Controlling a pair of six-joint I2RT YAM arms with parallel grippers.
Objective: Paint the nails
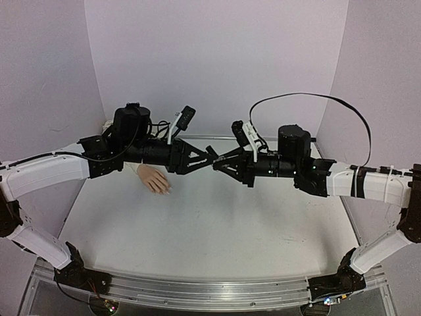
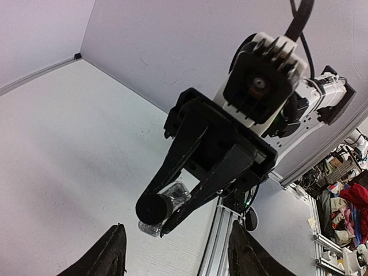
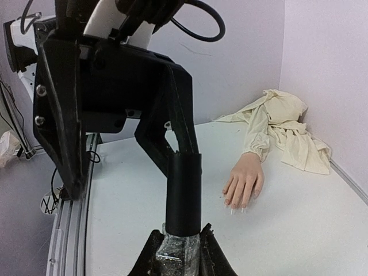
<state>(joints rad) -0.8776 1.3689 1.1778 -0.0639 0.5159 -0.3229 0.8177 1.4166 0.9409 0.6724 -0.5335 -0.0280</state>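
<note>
My right jaws clamp the small foil-wrapped glass polish bottle (image 3: 179, 249) mid-air so my wide left jaws can take its black cap (image 3: 184, 190). The pinkish-beige mannequin hand's tiny nails (image 3: 233, 208) lie near the far-left corner of the tabletop (image 1: 217, 217).

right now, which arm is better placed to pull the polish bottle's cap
Left, likely: left gripper open facing the black cap, mannequin hand on its side; right gripper is shut on the polish bottle.

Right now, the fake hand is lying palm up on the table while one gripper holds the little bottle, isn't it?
Not quite. The mannequin hand lies palm down, with its back and nails facing up, as the right wrist view shows. The rest holds: it rests on the table, and the right gripper holds the small bottle.
</note>
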